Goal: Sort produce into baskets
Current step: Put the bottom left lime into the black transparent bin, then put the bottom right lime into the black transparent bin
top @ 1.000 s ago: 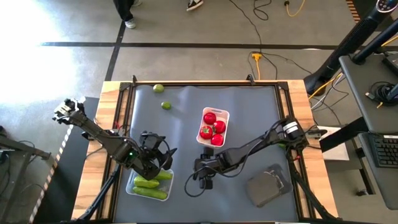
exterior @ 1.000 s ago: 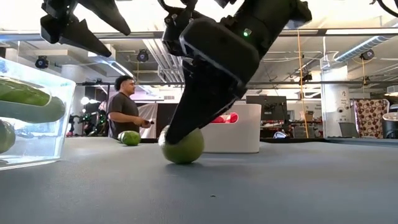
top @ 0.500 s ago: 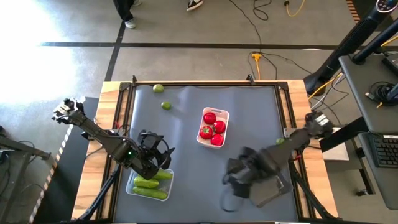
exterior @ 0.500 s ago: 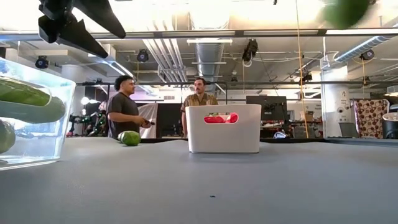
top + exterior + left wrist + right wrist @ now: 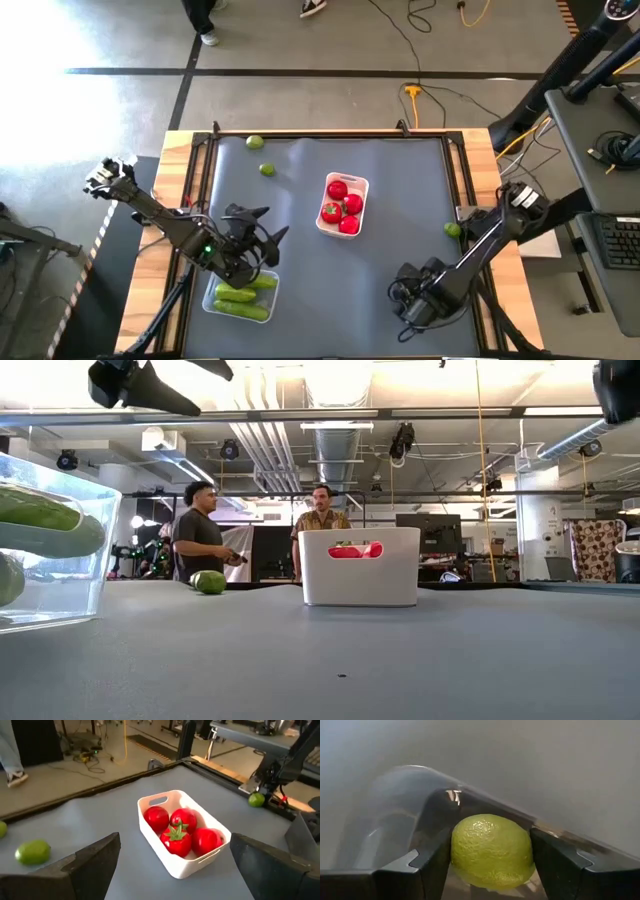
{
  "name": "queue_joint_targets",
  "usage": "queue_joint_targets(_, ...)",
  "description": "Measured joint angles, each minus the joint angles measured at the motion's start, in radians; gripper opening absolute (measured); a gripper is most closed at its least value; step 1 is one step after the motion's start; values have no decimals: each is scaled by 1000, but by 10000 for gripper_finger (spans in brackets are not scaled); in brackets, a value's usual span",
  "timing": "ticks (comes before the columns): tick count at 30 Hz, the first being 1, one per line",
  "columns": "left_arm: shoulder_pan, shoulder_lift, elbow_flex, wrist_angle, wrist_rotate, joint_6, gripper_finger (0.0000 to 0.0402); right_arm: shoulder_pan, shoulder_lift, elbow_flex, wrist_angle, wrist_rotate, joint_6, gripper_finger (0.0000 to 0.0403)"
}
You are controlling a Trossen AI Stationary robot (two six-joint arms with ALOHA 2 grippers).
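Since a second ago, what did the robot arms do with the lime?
The right gripper, shut on the lime, lifted it off the mat's middle and carried it over the dark tray at the near right. The left gripper stayed above the cucumber tray.

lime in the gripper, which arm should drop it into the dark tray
Right. The right gripper already clamps the lime over the dark tray; the left gripper hangs open above the cucumber tray.
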Motion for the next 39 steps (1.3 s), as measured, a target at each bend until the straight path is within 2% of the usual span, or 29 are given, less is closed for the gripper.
queue_joint_targets(3,1,-1,0,7,7,43,361,-6,14,-40,70,-2,50,250)
queue_joint_targets(7,1,-2,0,-3,42,44,361,-9,14,-53,78,-16,82,276)
queue_joint_targets(13,1,-1,0,-22,63,64,361,-51,-36,7,36,-159,-36,334)
queue_joint_targets(19,16,-1,0,-45,58,64,361,-163,-106,176,-218,-155,-199,363)
queue_joint_targets(24,23,-1,0,-43,56,63,361,-358,-114,219,-506,-123,-408,365)
queue_joint_targets(28,23,-1,0,-42,82,52,361,-544,-112,142,-556,-122,-663,365)
queue_joint_targets(32,22,-1,0,-36,181,32,361,-714,-111,22,-554,-129,-881,365)
queue_joint_targets(36,9,-3,0,24,213,25,361,-823,-111,-113,-550,-136,-1025,365)
queue_joint_targets(39,4,-3,0,61,213,37,361,-861,-111,-205,-496,-164,-1117,365)
